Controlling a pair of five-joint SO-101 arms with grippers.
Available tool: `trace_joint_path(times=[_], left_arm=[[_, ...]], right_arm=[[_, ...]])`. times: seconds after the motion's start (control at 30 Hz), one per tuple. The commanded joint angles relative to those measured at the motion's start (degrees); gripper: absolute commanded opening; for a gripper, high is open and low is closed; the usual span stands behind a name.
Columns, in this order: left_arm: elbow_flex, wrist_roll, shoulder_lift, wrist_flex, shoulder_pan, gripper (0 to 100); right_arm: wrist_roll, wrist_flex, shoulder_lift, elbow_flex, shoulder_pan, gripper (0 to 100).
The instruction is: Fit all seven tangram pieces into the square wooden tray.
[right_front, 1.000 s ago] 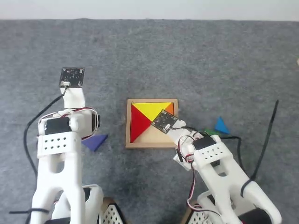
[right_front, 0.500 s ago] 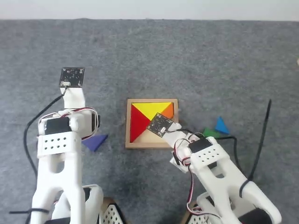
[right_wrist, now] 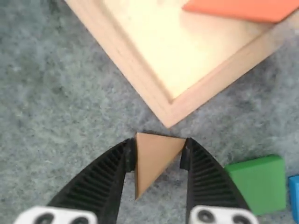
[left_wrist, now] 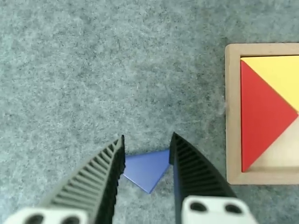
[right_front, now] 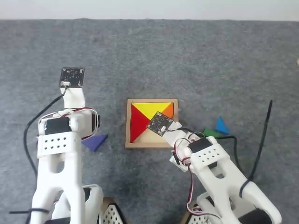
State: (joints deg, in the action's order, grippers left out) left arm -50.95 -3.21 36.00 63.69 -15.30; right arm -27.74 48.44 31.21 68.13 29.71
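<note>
1. Right gripper (right_wrist: 158, 143): clamped on tan triangle (right_wrist: 150, 163), just short of wooden tray (right_wrist: 140, 79) corner; green piece (right_wrist: 257, 182) beside one finger.
2. Left gripper (left_wrist: 147, 148): narrowly parted, framing blue piece (left_wrist: 145, 171) on mat.

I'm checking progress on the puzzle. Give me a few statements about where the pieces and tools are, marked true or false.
1. The red triangle lies in the tray. True.
2. The right tool holds a green piece. False: it grips a tan triangle; the green piece lies on the carpet beside it.
3. The dark blue triangle is in the tray. False: it lies on the carpet outside, at the left tool.
4. The yellow triangle meets the red triangle edge to edge. True.
5. The tray is full. False: bare wood shows in its floor.
</note>
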Motion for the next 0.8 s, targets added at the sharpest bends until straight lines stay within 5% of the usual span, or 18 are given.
trace_joint_path(times=[0.0,0.77], left_arm=[[1.9,0.3,0.7,-1.0,-0.4,16],[1.9,0.3,0.7,-1.1,-0.4,16]], right_arm=[[2.3,2.2,0.5,-3.5,0.2,6.6],[14.0,6.2,0.6,-17.3,-2.2,0.8]])
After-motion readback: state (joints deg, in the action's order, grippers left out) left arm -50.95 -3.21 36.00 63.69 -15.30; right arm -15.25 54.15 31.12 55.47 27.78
